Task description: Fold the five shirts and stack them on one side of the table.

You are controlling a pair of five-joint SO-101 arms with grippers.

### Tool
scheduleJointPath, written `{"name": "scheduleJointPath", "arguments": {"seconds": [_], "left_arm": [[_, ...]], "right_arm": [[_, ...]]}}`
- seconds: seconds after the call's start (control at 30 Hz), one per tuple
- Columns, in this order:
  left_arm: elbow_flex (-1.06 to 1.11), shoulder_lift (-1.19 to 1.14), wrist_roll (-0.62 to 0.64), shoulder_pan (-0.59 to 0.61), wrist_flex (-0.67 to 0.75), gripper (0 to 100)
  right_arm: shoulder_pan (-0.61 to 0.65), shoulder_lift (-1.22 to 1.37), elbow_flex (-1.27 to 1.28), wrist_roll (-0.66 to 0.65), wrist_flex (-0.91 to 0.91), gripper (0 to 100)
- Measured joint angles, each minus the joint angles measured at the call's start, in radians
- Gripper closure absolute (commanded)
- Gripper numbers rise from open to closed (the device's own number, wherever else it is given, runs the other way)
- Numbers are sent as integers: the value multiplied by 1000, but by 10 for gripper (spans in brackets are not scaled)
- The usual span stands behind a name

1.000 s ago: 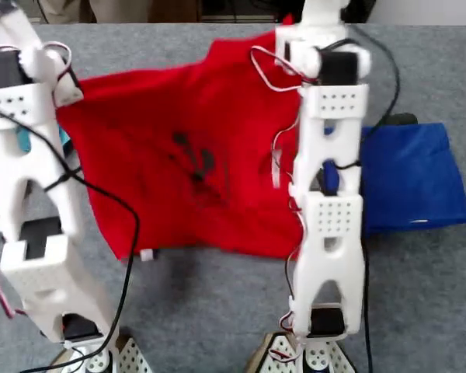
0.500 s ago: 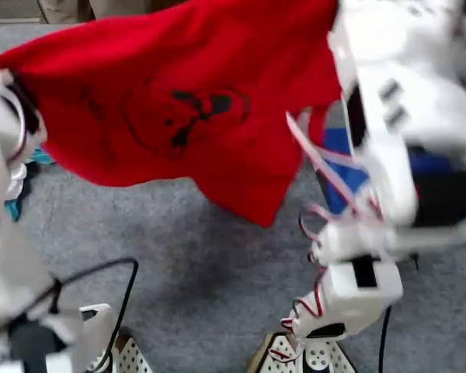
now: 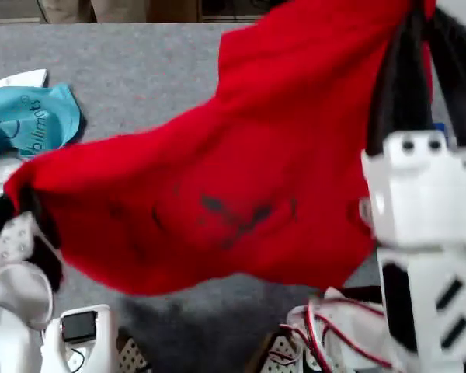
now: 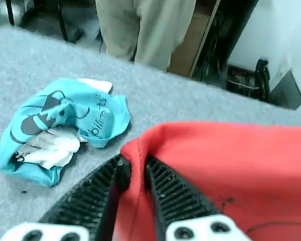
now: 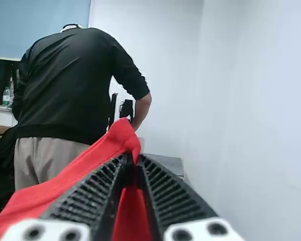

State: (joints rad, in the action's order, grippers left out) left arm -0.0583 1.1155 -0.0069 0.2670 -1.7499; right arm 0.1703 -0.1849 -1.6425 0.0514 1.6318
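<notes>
A red shirt (image 3: 241,179) with a dark print hangs stretched in the air between both arms, above the grey table (image 3: 140,70). My left gripper (image 4: 135,168) is shut on one corner of the red shirt (image 4: 231,165), low at the left in the high view. My right gripper (image 5: 131,160) is shut on another corner of the red shirt (image 5: 65,193), held high at the right. A crumpled teal shirt (image 3: 27,120) lies on the table at the far left, also in the left wrist view as the teal shirt (image 4: 60,128).
A white cloth (image 4: 52,150) lies bundled with the teal shirt. The right arm's white body (image 3: 427,225) stands tall at the right of the high view. The arm bases (image 3: 85,342) sit at the table's front edge. Bare grey table (image 4: 190,108) lies behind the shirts.
Both arms have lifted the red shirt off the table and now hold it spread in the air. The right gripper rose much higher than the left.
</notes>
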Motion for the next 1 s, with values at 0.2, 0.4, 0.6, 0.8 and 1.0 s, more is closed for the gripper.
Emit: {"name": "scheduleJointPath", "arguments": {"seconds": [0.2, 0.4, 0.6, 0.8, 1.0], "left_arm": [[144, 71, 0, 2, 0, 982], [287, 74, 0, 2, 0, 982], [393, 74, 0, 2, 41, 982], [407, 72, 0, 2, 112, 980], [425, 72, 0, 37, 307, 979]], "right_arm": [[14, -60, 57, 0, 100, 995], [14, -132, 272, 0, 137, 995], [18, -169, 500, -3, 137, 995], [18, -161, 654, -6, 6, 995], [18, -130, 733, -6, -219, 995]]}}
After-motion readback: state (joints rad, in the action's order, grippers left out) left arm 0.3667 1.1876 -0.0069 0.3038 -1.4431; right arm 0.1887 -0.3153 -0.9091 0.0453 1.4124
